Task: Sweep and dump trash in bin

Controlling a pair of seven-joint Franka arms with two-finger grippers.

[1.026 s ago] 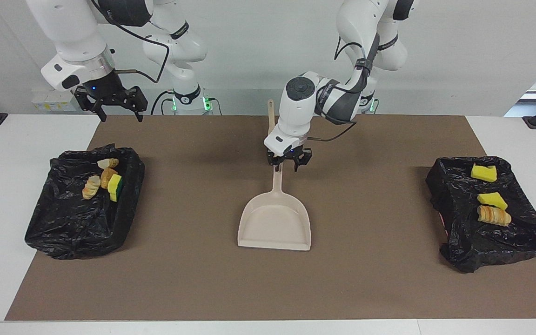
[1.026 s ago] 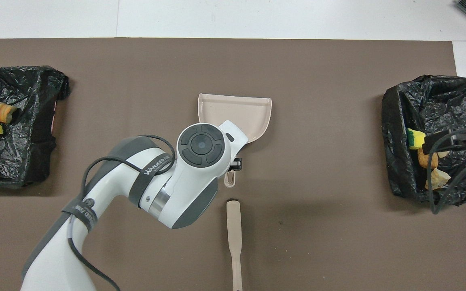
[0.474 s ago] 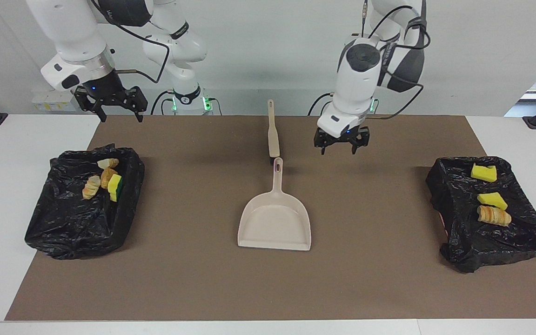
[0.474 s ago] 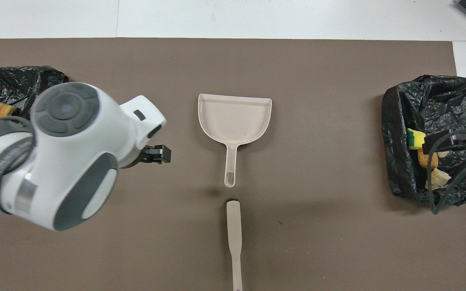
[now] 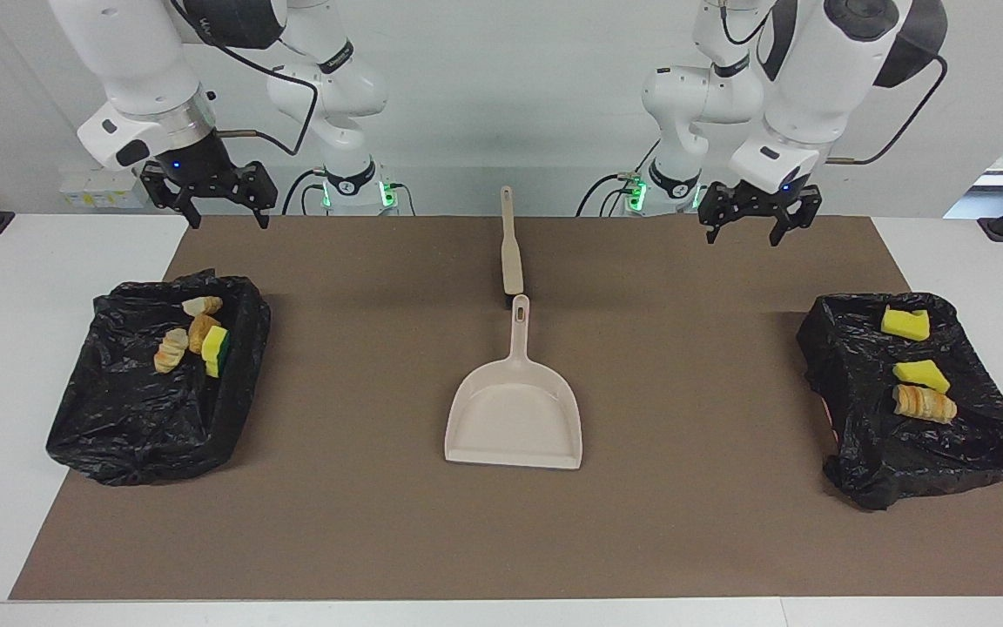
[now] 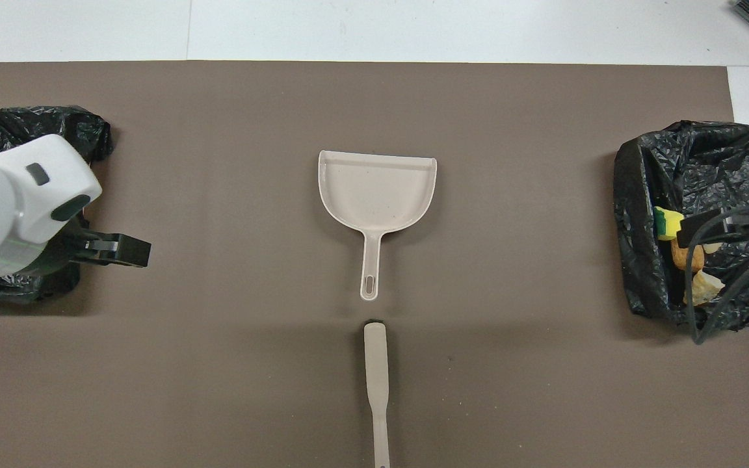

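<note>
The beige dustpan (image 5: pixel 514 409) lies empty and flat at the middle of the brown mat, and it also shows in the overhead view (image 6: pixel 378 195). The trash lies in two black-bagged bins. Bread bits (image 5: pixel 172 348) and a green-backed sponge (image 5: pixel 216 350) are in the bin (image 5: pixel 118 435) at the right arm's end. Yellow sponge pieces (image 5: pixel 905 324) and a bread bit (image 5: pixel 924 403) are in the bin (image 5: pixel 902 470) at the left arm's end. My left gripper (image 5: pixel 750 228) is open, empty and raised near its bin's inner edge. My right gripper (image 5: pixel 227 213) waits open and empty above its bin.
A beige brush (image 5: pixel 510 244) lies on the mat just nearer to the robots than the dustpan's handle, in line with it; it also shows in the overhead view (image 6: pixel 376 383). In the overhead view my left arm (image 6: pixel 17 201) covers most of its bin.
My left gripper has left the dustpan's handle, risen and swung toward the left arm's end of the table. The dustpan, brush and right arm have not moved.
</note>
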